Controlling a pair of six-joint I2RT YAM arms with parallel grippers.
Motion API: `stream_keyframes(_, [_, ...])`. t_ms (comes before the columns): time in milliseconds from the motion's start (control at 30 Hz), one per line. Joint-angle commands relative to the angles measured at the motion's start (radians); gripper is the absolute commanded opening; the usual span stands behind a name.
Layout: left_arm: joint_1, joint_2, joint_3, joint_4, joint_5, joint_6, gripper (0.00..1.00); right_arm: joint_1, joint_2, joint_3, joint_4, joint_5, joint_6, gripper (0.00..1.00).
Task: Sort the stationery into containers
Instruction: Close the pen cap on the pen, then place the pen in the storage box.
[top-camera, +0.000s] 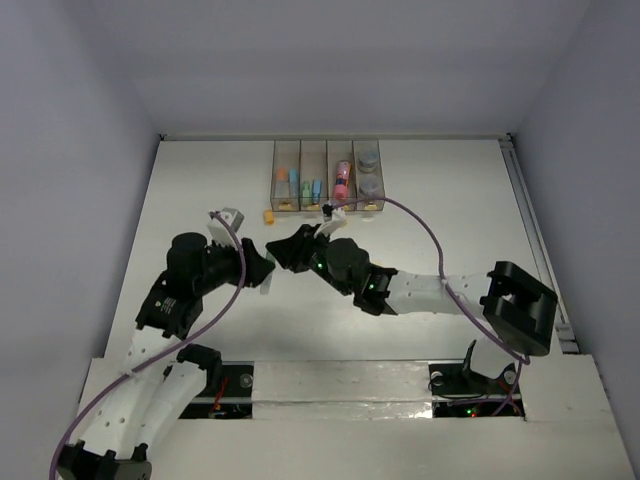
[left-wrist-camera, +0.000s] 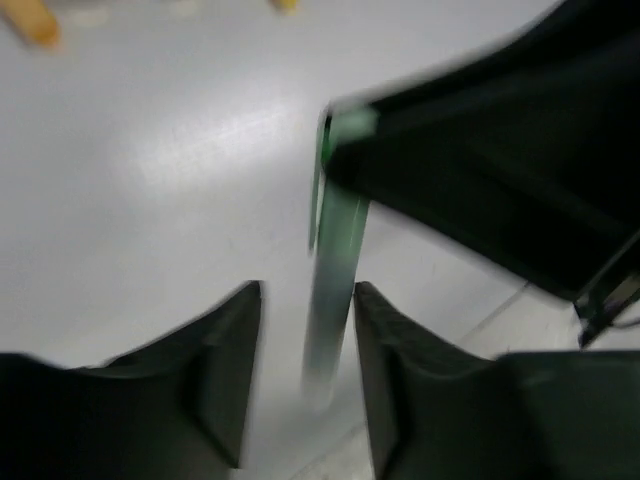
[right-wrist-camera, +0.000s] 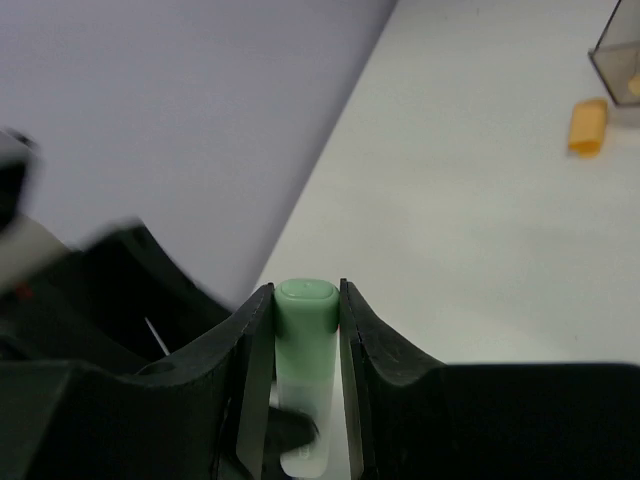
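Right gripper (right-wrist-camera: 304, 290): fingers clamped on green marker (right-wrist-camera: 305, 325), cap end poking past tips. Left gripper (left-wrist-camera: 308, 295): jaws apart, same marker passing between them, blurred, contact unclear. Both meet mid-table. Table (top-camera: 200, 200): plain white, matte; pale grey walls (top-camera: 80, 120) on three sides. Orange cap (top-camera: 269, 215) loose at 12 o'clock from grippers. Containers (top-camera: 327, 175) at 1 o'clock, near far edge, holding coloured sticks, grey round pieces in rightmost bin.

left gripper (left-wrist-camera: 308, 330) jaws: parted, green stick (left-wrist-camera: 335, 260) between | stick top: in right gripper (left-wrist-camera: 345, 135) | orange piece (left-wrist-camera: 30, 22): far left
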Motion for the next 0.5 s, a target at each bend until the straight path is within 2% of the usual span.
stream_keyframes(0, [0.033,0.002,0.029,0.436,-0.036,-0.044,0.42,-0.022,0.032,0.051,-0.19,-0.088,-0.009,0.0])
stream_keyframes(167, [0.033,-0.013,0.029,0.425,-0.022,-0.039,0.68,-0.167,0.107,0.302,-0.179,0.028,-0.08,0.0])
stream_keyframes(400, [0.033,-0.067,0.03,0.412,-0.044,-0.038,0.85,-0.32,0.236,0.508,-0.225,0.004,-0.137,0.0])
stream_keyframes(433, [0.033,-0.076,0.032,0.408,-0.053,-0.036,0.98,-0.333,0.274,0.525,-0.225,-0.004,-0.166,0.0])
stream_keyframes(467, [0.033,-0.079,0.034,0.401,-0.07,-0.036,0.99,-0.347,0.299,0.548,-0.226,-0.013,-0.184,0.0])
